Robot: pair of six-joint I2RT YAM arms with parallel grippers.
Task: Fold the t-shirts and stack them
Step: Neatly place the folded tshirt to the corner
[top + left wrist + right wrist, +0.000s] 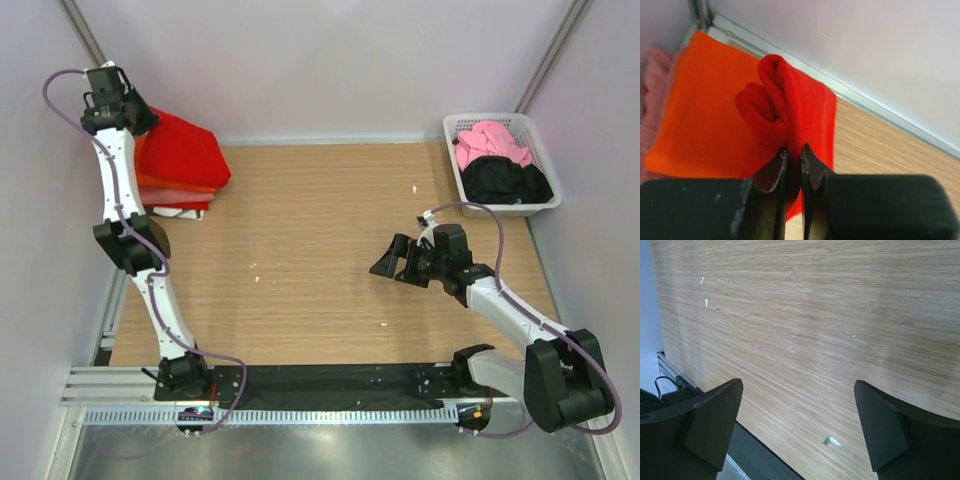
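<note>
A stack of folded t-shirts lies at the table's far left corner, with a bright red t-shirt (185,148) on top. In the left wrist view the red t-shirt (790,105) bunches up in a fold over an orange t-shirt (705,115), and a salmon-pink one (655,85) shows at the left edge. My left gripper (794,150) is raised over the stack's back corner (140,120), jaws nearly together with red cloth pinched between them. My right gripper (385,262) hovers open over bare table right of the middle, nothing between its fingers (797,384).
A white slatted basket (452,150) stands at the far right, holding a pink t-shirt (492,140) and a black t-shirt (508,180). Walls close the table on the left, back and right. Small white flecks (832,441) dot the wooden tabletop.
</note>
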